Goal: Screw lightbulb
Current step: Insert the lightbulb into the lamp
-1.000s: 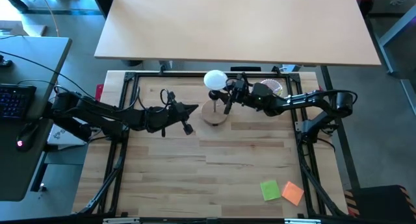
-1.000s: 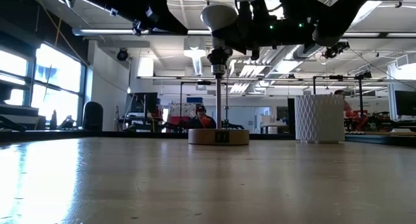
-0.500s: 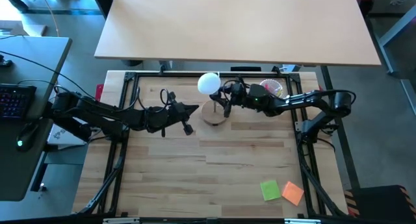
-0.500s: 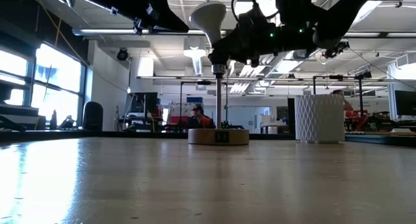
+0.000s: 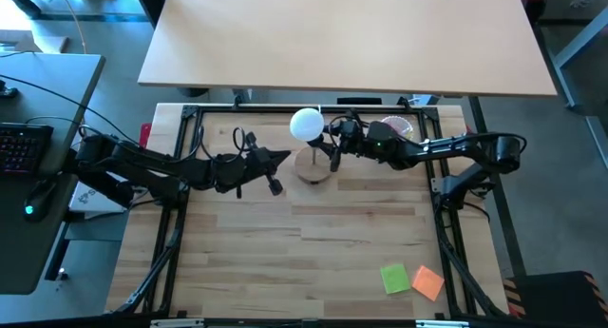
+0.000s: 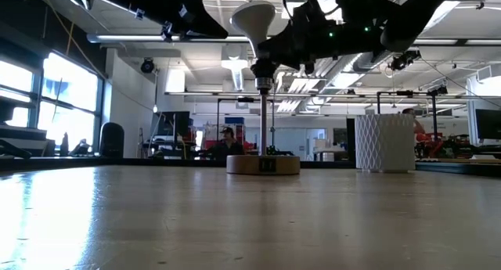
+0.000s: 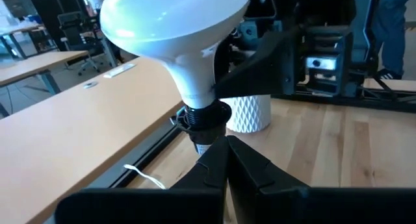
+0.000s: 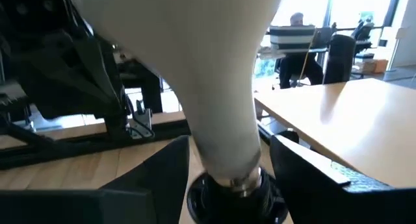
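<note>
The white lightbulb (image 5: 306, 124) stands with its screw end in the black socket (image 7: 203, 117) on top of the thin stem (image 6: 271, 121) of the round wooden lamp base (image 5: 313, 166). Its globe leans toward the table's left. My right gripper (image 8: 229, 175) comes level from the right and is open. Its fingers stand on either side of the bulb's narrow neck (image 8: 224, 133), with a gap showing. My left gripper (image 7: 226, 149) comes from the left and is shut, its tips short of the lamp, with a gap between. My left gripper's shut fingertips (image 7: 214, 160) point level toward the lamp, from the table's left. They touch neither the socket nor the stem.
A white ribbed cup (image 6: 383, 142) with pink items (image 5: 397, 130) stands just right of the lamp, behind my right arm. A green note (image 5: 395, 278) and an orange note (image 5: 428, 282) lie near the front right corner. A person (image 6: 227, 141) sits in the room beyond.
My right gripper has opened and let go of the bulb's neck, easing slightly back toward the table's right. The bulb, upright a second ago, has tipped toward the left, and its screw end stays at the socket.
</note>
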Action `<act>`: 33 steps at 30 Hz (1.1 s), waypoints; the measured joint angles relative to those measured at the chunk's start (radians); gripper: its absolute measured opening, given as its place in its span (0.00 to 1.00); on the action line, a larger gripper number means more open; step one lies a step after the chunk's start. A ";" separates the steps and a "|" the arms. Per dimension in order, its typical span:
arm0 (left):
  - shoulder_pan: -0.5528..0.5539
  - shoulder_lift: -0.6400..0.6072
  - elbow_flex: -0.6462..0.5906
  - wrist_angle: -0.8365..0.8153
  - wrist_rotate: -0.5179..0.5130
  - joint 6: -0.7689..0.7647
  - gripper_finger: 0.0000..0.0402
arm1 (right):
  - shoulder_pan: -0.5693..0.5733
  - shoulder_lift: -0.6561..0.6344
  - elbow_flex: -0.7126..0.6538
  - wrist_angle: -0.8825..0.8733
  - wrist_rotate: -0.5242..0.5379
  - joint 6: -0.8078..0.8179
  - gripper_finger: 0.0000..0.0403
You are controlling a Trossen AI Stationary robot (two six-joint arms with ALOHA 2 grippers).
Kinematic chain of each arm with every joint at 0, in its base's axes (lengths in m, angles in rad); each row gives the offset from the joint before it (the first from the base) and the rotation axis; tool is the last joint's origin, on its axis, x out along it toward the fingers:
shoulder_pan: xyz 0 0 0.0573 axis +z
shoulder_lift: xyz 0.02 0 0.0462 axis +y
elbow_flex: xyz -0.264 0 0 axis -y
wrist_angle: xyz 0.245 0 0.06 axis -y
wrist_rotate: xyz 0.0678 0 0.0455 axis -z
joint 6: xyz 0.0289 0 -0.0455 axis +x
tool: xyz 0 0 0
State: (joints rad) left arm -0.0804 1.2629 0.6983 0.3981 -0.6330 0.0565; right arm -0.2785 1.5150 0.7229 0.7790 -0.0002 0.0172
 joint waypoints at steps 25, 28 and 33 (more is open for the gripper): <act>0.107 -0.011 0.000 0.020 0.089 0.134 0.37 | 0.012 -0.295 0.001 -0.364 -0.042 -0.088 0.54; 0.114 -0.022 0.000 0.030 0.088 0.179 0.37 | 0.014 -0.288 0.001 -0.363 -0.042 -0.085 0.54; 0.120 -0.028 0.000 0.139 0.100 0.210 0.37 | 0.014 -0.233 0.005 -0.339 -0.032 -0.108 0.54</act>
State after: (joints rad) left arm 0.0393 1.2353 0.6983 0.5372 -0.5329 0.2665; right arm -0.2646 1.2821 0.7278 0.4404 -0.0321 -0.0908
